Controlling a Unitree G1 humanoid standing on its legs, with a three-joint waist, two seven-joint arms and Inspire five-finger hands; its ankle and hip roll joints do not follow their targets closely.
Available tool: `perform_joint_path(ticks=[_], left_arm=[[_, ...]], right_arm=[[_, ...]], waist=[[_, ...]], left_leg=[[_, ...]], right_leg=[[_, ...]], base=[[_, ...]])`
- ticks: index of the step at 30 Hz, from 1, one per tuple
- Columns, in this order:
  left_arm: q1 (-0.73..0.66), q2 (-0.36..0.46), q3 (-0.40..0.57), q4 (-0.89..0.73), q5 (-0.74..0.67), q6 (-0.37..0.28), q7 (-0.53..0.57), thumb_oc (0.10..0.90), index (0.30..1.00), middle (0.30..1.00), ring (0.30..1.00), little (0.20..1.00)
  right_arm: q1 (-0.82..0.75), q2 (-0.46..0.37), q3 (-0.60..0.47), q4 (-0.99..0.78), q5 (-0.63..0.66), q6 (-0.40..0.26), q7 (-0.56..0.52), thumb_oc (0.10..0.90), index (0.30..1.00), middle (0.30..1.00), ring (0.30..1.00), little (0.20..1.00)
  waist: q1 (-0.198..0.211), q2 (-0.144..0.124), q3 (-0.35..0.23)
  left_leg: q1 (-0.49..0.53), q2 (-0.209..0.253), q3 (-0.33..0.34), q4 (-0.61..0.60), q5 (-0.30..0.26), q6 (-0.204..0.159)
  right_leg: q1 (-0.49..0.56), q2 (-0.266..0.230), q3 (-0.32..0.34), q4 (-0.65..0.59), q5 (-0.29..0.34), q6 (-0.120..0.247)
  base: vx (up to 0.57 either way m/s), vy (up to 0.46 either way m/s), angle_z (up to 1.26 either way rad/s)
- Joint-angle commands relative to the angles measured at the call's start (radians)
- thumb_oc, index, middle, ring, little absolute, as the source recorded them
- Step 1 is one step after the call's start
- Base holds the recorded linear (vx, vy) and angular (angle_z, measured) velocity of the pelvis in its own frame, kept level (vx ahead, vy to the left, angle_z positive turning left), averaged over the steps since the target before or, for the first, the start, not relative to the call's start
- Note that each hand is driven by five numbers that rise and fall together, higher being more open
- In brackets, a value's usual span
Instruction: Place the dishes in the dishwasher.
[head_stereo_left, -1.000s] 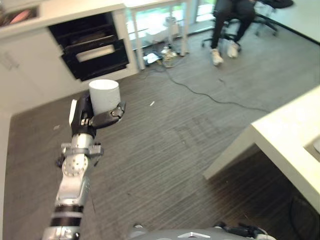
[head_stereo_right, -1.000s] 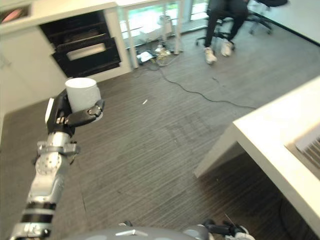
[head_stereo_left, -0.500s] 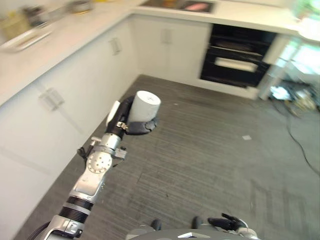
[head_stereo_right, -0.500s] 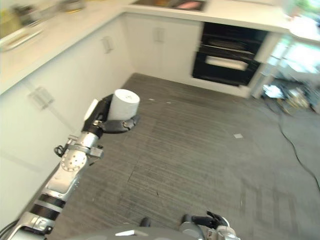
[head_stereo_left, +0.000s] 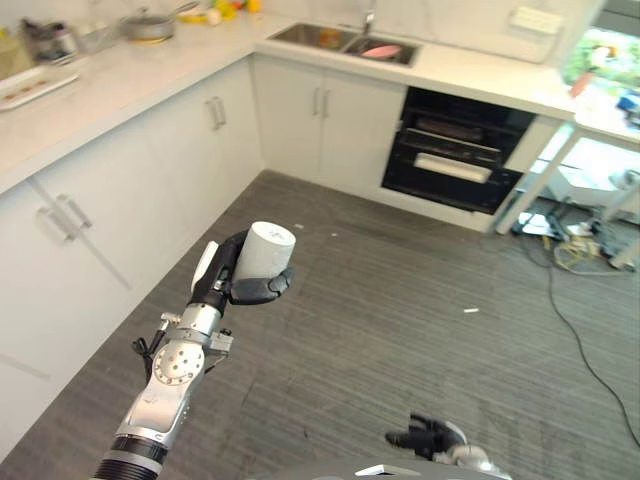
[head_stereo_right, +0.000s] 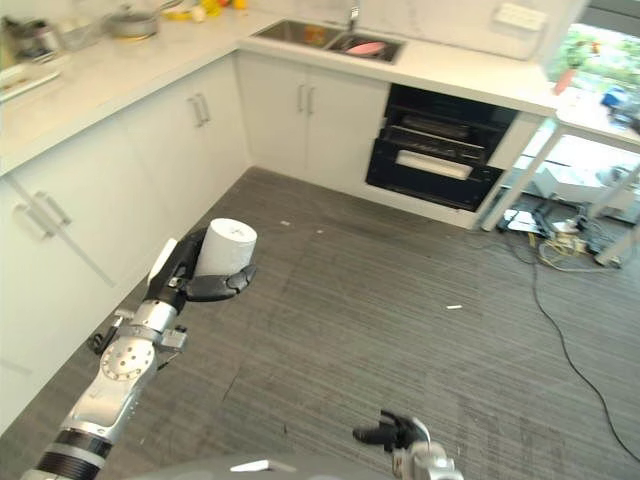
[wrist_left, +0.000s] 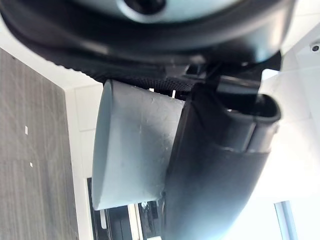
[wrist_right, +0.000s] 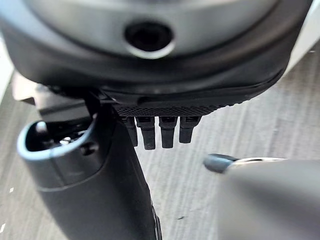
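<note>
While the camera has swung round since a second ago, the left robot hand still has its fingers and thumb curled round the white cup, held up over the grey floor. Right robot hand hangs low with fingers straight. Farther off: white cabinets left, black open dishwasher under the tabletop, sink beyond.

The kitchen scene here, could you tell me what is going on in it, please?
The robot stands on the grey kitchen floor, its left hand curled round a white cup held up in front of it. Ahead, under the white counter by the sink, is the open black dishwasher. The right hand hangs low and holds nothing.
</note>
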Motion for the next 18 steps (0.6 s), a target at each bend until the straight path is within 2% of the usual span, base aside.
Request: perform_joint_path(ticks=[1,4,9,18], left_arm=[[-0.109,0.031,0.039,-0.139,0.016,-0.107,0.016,0.4,0.3,0.3,0.3,0.3],[-0.095,0.029,0.038,-0.127,0.021,-0.104,0.021,0.4,0.3,0.3,0.3,0.3],[-0.079,0.041,0.048,-0.118,0.043,-0.099,0.03,0.4,0.3,0.3,0.3,0.3],[-0.049,0.051,0.103,-0.098,0.038,-0.098,0.044,0.4,0.3,0.3,0.3,0.3]], right_arm=[[-0.052,-0.06,0.007,-0.005,-0.027,-0.033,-0.006,0.8,0.9,0.9,0.9,0.9],[-0.053,-0.061,0.008,-0.009,-0.027,-0.036,-0.008,0.8,0.9,0.9,0.9,0.9],[-0.045,-0.06,-0.001,0.016,-0.033,-0.028,-0.012,0.8,0.9,0.9,0.9,0.9],[-0.037,-0.046,-0.001,0.052,-0.067,-0.011,-0.015,0.8,0.9,0.9,0.9,0.9]], waist=[[0.01,0.02,-0.008],[-0.001,0.022,-0.015],[-0.014,0.025,-0.022],[-0.018,0.023,-0.017]], left_leg=[[-0.141,0.052,-0.018,-0.023,-0.013,-0.02],[-0.138,0.055,-0.005,-0.023,-0.006,-0.017],[-0.13,0.061,0.007,-0.023,-0.009,-0.017],[-0.131,0.068,0.014,-0.023,-0.003,-0.024]], right_leg=[[-0.016,-0.095,-0.048,0.014,-0.057,0.11],[-0.024,-0.091,-0.033,0.014,-0.047,0.105],[-0.027,-0.085,-0.018,0.014,-0.05,0.1],[-0.029,-0.076,-0.006,0.014,-0.053,0.094]], base=[[0.0,-0.017,-0.55],[0.03,-0.025,-0.42],[0.02,-0.027,0.13],[-0.01,-0.045,0.05]])
